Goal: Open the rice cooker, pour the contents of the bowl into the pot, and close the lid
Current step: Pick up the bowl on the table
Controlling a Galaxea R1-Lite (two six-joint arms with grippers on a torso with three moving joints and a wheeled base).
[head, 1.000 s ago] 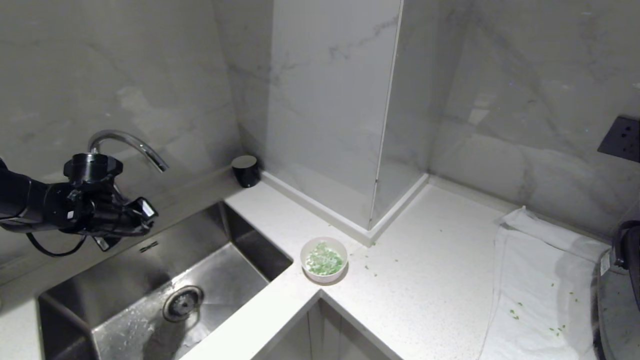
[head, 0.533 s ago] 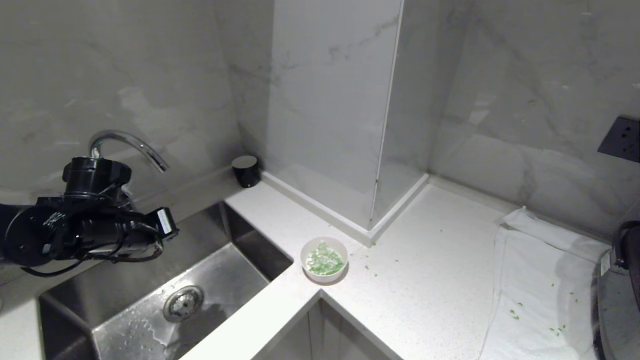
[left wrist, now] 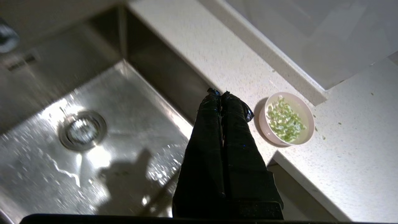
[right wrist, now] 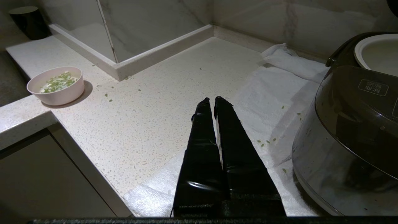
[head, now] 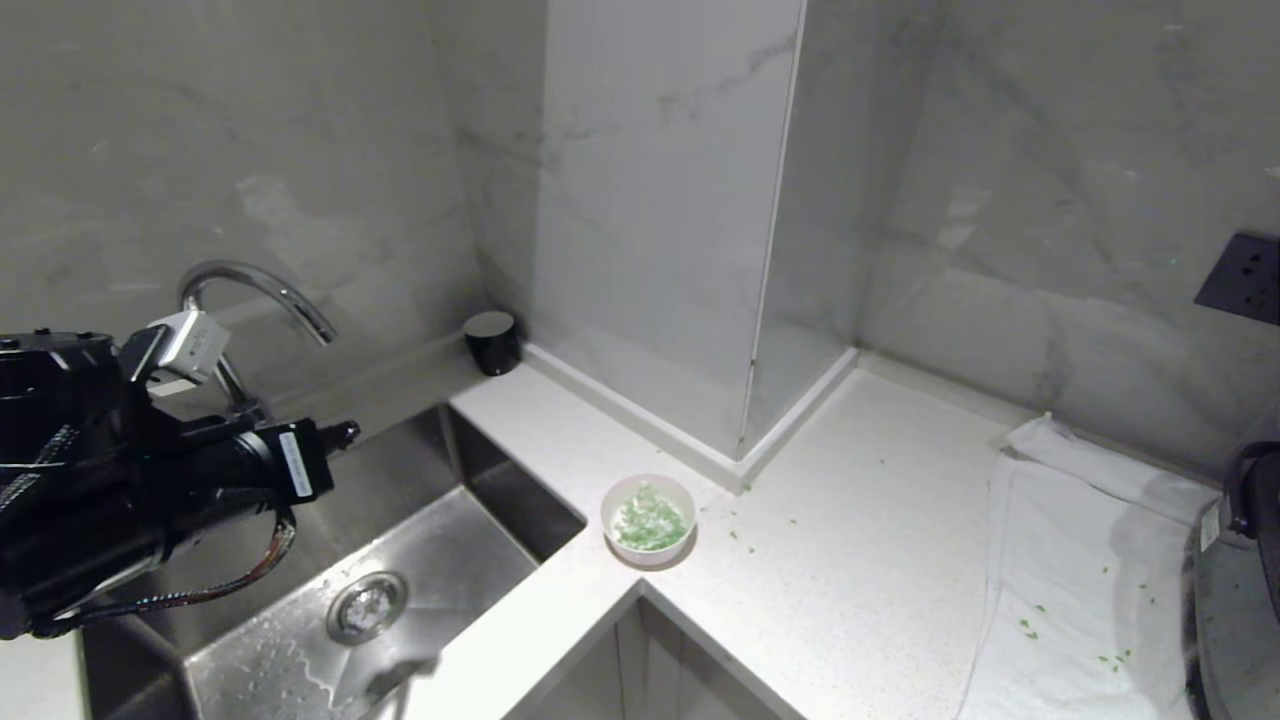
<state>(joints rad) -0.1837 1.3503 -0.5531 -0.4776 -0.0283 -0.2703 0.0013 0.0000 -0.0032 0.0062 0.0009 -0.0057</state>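
Bowl (head: 648,519): small, round, pale pink outside, white inside; stands on the counter (head: 860,560) at its inner corner beside the sink (head: 330,600). Contents (head: 650,522): chopped green bits, some scattered on the counter.
Left gripper (left wrist: 220,93): fingers pressed together, empty, above the sink's edge, well away from the bowl, not touching.
Right gripper (right wrist: 210,100): clenched, empty, over the white cloth (right wrist: 273,102), well apart from the bowl.
Rice cooker (right wrist: 348,137): dark, on the cloth beside the right gripper; lid (right wrist: 357,112) raised, pale pot (right wrist: 377,53) exposed.
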